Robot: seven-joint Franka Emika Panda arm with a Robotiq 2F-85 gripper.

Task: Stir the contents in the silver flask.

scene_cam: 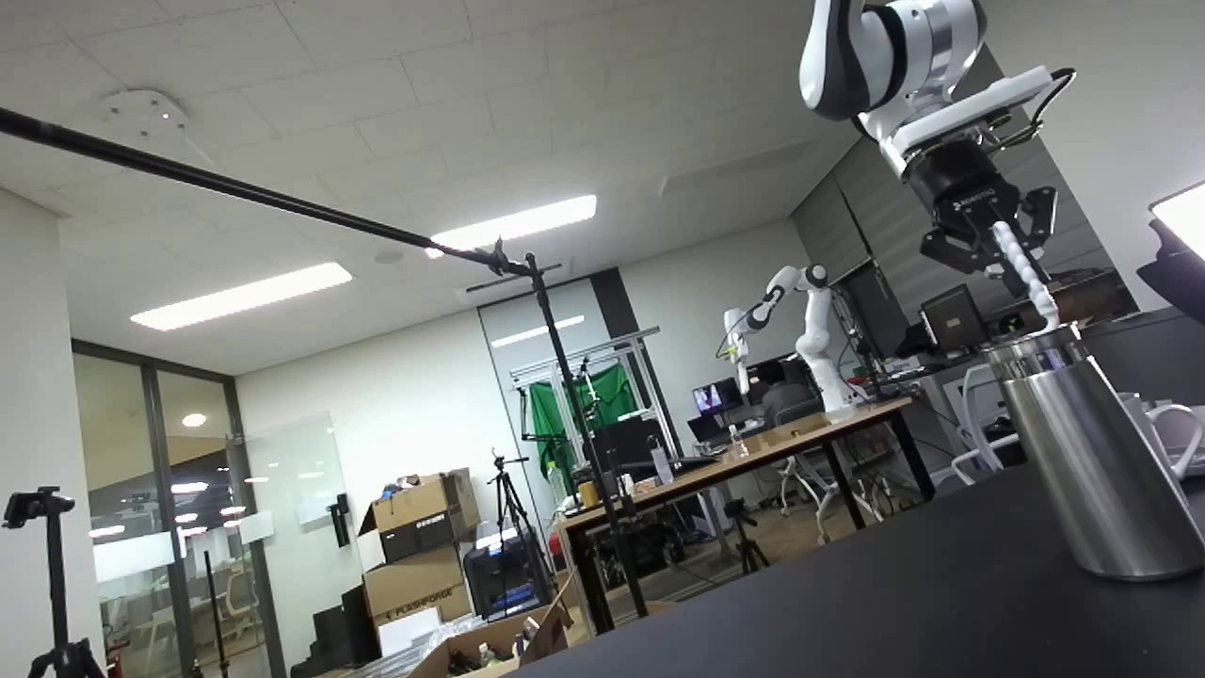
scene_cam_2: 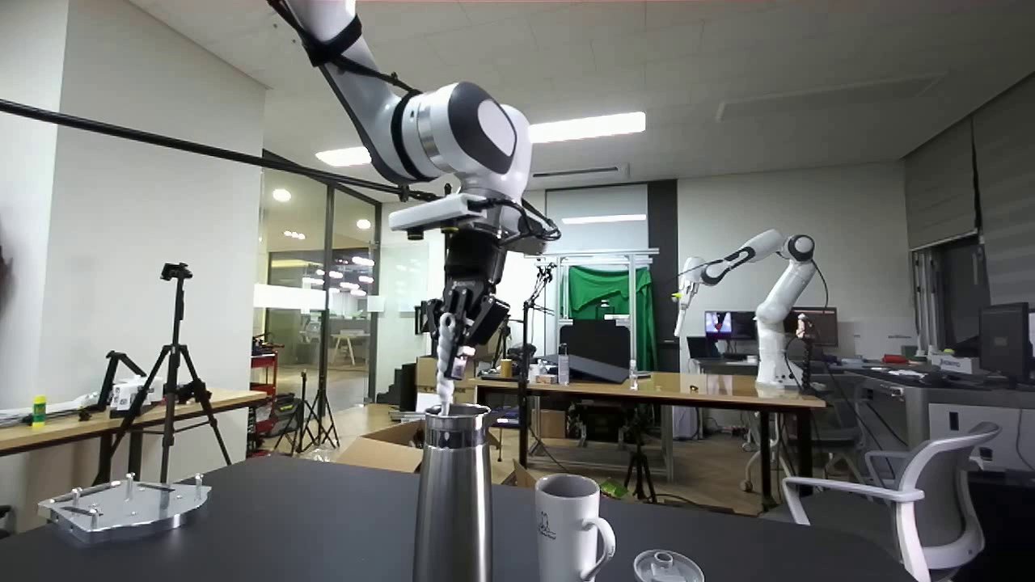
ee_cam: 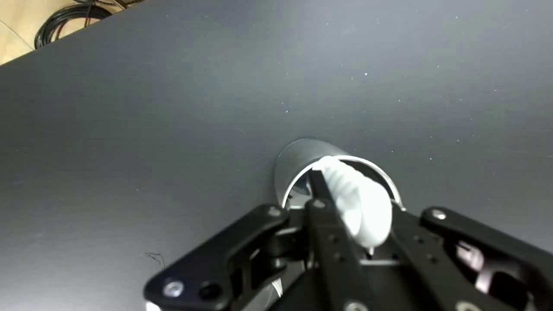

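The silver flask (scene_cam: 1101,471) is a tall brushed-steel cylinder standing upright on the black table. It also shows in an exterior view (scene_cam_2: 454,509), and its side and open rim show in the wrist view (ee_cam: 296,157). My gripper (scene_cam_2: 458,364) is above the flask, shut on a white twisted stick (scene_cam_2: 444,356). The stick (scene_cam: 1024,268) slants down into the flask's mouth; its lower end is hidden inside. In the wrist view the stick (ee_cam: 363,207) lies between my fingers (ee_cam: 354,194), over the rim. A little of the dark inside shows; the contents cannot be made out.
A white mug (scene_cam_2: 562,529) with a handle stands close beside the flask. A clear lid (scene_cam_2: 667,567) lies by the mug. A metal plate with posts (scene_cam_2: 125,509) sits at the table's far left in that view. The black table's edge (ee_cam: 73,32) shows in the wrist view.
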